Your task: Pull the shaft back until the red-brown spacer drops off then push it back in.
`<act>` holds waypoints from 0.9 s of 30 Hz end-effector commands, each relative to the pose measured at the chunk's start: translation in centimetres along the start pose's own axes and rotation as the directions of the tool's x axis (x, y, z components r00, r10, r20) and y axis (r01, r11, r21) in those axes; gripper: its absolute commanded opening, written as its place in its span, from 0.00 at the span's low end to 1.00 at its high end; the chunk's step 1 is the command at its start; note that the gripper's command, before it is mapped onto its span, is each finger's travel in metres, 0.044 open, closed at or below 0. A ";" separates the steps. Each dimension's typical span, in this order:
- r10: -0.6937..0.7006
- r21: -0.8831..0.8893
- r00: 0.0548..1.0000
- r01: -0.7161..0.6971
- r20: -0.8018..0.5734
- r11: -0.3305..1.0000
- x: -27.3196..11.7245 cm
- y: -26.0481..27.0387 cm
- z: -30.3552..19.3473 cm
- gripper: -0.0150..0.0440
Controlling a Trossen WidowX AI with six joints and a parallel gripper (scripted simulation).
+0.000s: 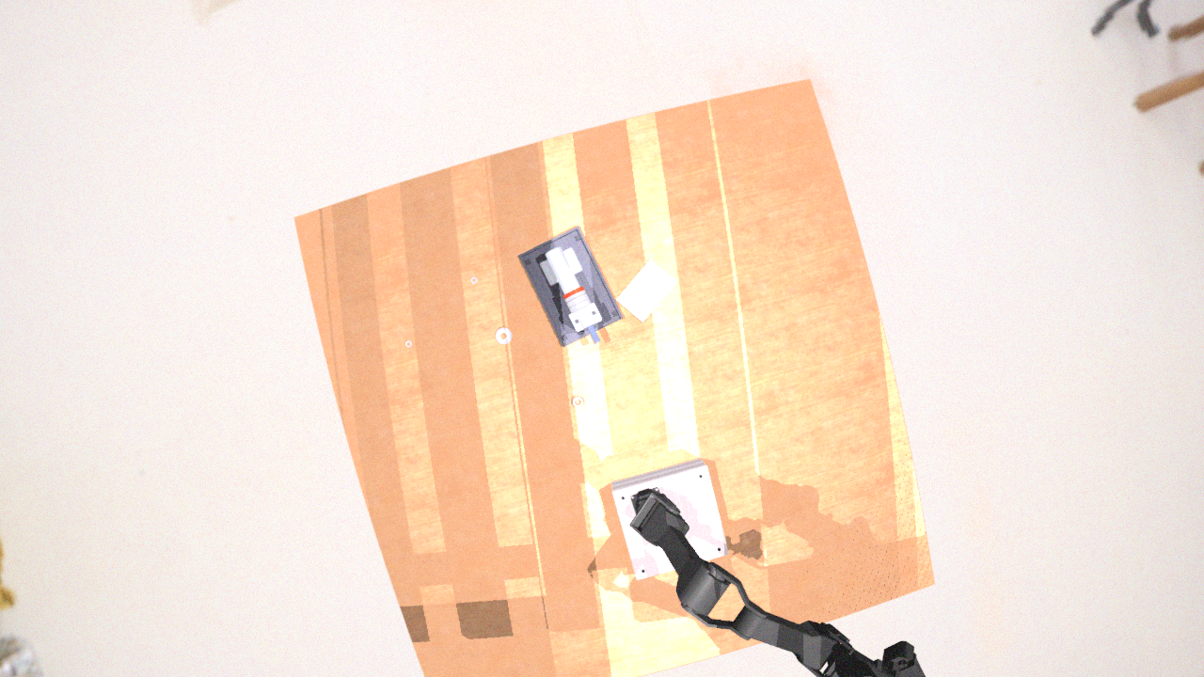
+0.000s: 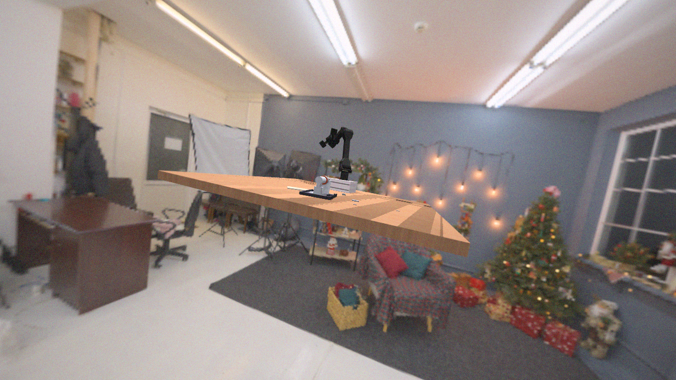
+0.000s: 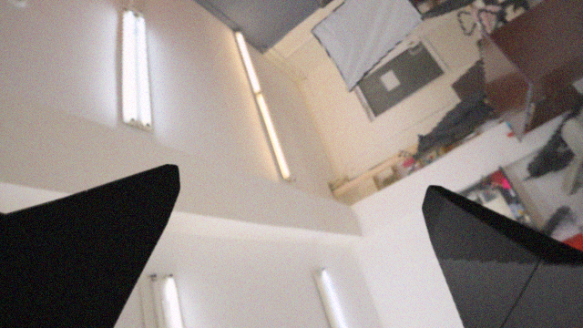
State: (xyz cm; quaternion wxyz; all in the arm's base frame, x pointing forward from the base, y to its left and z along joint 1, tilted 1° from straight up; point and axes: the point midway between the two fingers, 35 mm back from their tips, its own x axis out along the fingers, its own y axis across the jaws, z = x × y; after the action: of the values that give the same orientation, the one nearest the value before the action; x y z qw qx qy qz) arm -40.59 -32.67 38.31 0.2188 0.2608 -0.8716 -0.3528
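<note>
Well apart from the claw, the striped wooden tabletop [image 1: 791, 252] [image 2: 283, 193] bears a dark rectangular tray [image 1: 545, 305] [image 2: 330, 196], a white rectangular card [image 1: 646, 291] beside the tray, and scattered small rings.

Cluttered brown desk [image 2: 94, 217], plaid armchair [image 2: 411, 288], decorated Christmas tree [image 2: 536, 250], glowing bulbs [image 2: 437, 160] on blue wall [image 2: 302, 122]

On the bench [image 1: 800, 252] [image 2: 283, 203], 4 loose rings lie apart: 1 large ring [image 1: 498, 337] [image 2: 355, 200] and 3 smaller, 2 of them, a ring [image 1: 471, 280] [image 2: 354, 204] and a ring [image 1: 405, 343] [image 2: 397, 210], nearer the top view's left edge, and 1, a ring [image 1: 571, 401] [image 2: 344, 194], farther towards the bottom edge. Between the left and right edges are 1 dark tray [image 1: 599, 273] [image 2: 309, 193] and 1 white card [image 1: 646, 290] [image 2: 297, 188]. Nearer the bottom edge is 1 pale block [image 1: 703, 513] [image 2: 349, 185].
</note>
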 end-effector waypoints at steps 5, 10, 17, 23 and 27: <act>-0.264 0.092 0.954 0.278 -0.140 0.956 -3.4 -11.8 -7.8 1.00; -0.417 0.116 0.880 0.450 -0.228 0.886 -7.5 -18.5 -12.6 1.00; -0.605 0.102 0.721 0.667 -0.338 0.738 -15.6 -26.6 -18.4 1.00; -0.736 0.051 0.540 0.818 -0.409 0.572 -24.3 -31.9 -22.2 1.00; -0.804 0.000 0.402 0.894 -0.438 0.447 -30.7 -34.5 -23.8 1.00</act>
State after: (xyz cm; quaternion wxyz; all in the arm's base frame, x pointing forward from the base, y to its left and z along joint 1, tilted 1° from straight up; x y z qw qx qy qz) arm 1.82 -48.53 24.41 0.1518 0.7152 -0.6331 -0.2542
